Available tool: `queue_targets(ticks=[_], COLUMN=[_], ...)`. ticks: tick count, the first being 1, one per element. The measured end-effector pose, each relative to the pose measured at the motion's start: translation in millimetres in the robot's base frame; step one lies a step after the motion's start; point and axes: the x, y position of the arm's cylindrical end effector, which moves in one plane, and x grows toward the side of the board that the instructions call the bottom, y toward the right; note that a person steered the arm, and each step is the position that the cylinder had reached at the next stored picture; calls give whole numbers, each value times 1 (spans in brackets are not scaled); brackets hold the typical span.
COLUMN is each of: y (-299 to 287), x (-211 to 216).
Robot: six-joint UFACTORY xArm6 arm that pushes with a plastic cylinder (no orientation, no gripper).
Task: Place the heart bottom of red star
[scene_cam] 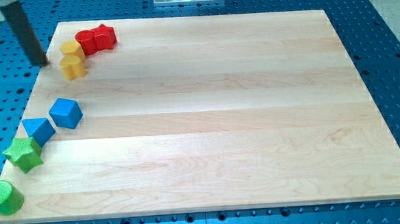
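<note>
Because the dark rod has no pincer to open or close, my tip (44, 62) rests at the pale wooden table's (207, 111) top-left edge, just left of the matte yellow plastic heart (73, 66), below-left of the red star (103, 37).

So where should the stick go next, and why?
Probably straight toward the view's right. My tip sits just left of the lower yellow block and is not touching it. That block looks like the heart, though I can't be sure. The red star is up and to the right of it, so a short rightward push should start the heart toward the spot under the star.
</note>
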Motion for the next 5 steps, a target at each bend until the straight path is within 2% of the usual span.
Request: queue_targets(ticks=[1, 2, 4, 5], y=[21, 68, 80, 95], x=[20, 19, 13, 23])
